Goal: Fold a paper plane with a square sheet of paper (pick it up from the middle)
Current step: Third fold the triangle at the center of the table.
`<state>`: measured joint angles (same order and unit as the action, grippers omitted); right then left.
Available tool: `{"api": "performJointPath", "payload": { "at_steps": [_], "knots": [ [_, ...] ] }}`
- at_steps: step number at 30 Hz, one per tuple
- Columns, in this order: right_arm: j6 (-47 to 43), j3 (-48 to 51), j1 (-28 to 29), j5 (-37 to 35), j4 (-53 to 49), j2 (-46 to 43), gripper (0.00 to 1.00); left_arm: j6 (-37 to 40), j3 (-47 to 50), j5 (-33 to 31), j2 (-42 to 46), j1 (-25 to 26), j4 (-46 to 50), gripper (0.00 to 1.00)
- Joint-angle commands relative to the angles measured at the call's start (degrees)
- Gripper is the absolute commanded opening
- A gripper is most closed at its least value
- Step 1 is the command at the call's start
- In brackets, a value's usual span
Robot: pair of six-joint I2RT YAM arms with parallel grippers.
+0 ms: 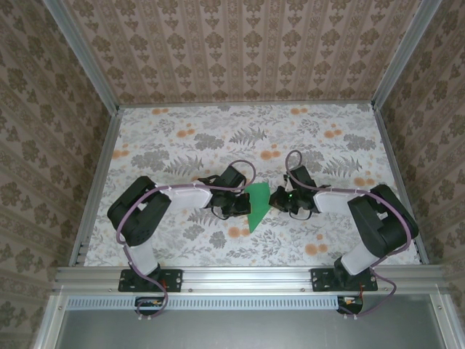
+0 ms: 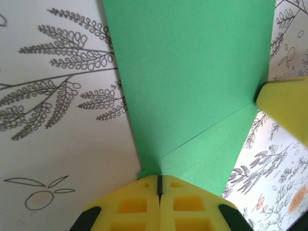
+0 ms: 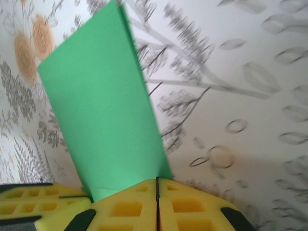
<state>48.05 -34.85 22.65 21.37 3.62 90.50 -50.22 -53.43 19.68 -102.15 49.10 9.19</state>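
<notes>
Left gripper [image 2: 159, 179], bottom centre of its wrist view: clenched on the paper's near corner. Right gripper [image 3: 157, 181]: likewise pinching an edge. The square sheet of paper [image 1: 258, 206], mid-frame from above, spans between them, already creased. Probably light, limp and easy to tear; grip best along folds.

Right fingers [image 3: 192, 209] pinch green paper [image 3: 103, 120]; patterned table [image 3: 240, 72] behind.

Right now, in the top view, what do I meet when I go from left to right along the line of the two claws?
The left arm → left claw → green paper → right claw → right arm.
</notes>
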Motion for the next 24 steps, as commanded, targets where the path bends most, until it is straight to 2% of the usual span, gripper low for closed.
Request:
{"api": "performJointPath", "payload": {
  "at_steps": [1,6,12,17,24],
  "knots": [
    [-0.97,0.14,-3.07,-4.37,-4.21,-0.60,0.09,2.12,2.19,-4.37,-1.83,-0.29,9.32,0.00],
    [-1.38,-0.14,-2.84,-2.42,-5.09,-7.42,0.10,6.44,0.57,-5.24,-1.15,-0.49,9.75,0.00],
    [-0.46,0.74,0.94,0.66,-5.27,-12.44,0.10,17.87,-2.93,-6.67,-0.77,-1.70,10.05,0.00],
    [3.51,0.87,5.78,2.27,-0.12,-8.94,0.10,24.05,-4.36,-4.57,-1.64,-3.26,8.92,0.00],
    [6.58,-2.24,9.67,2.98,5.32,0.30,0.07,23.83,-4.52,-2.49,-1.35,-3.89,7.94,0.00]
  ]
}}
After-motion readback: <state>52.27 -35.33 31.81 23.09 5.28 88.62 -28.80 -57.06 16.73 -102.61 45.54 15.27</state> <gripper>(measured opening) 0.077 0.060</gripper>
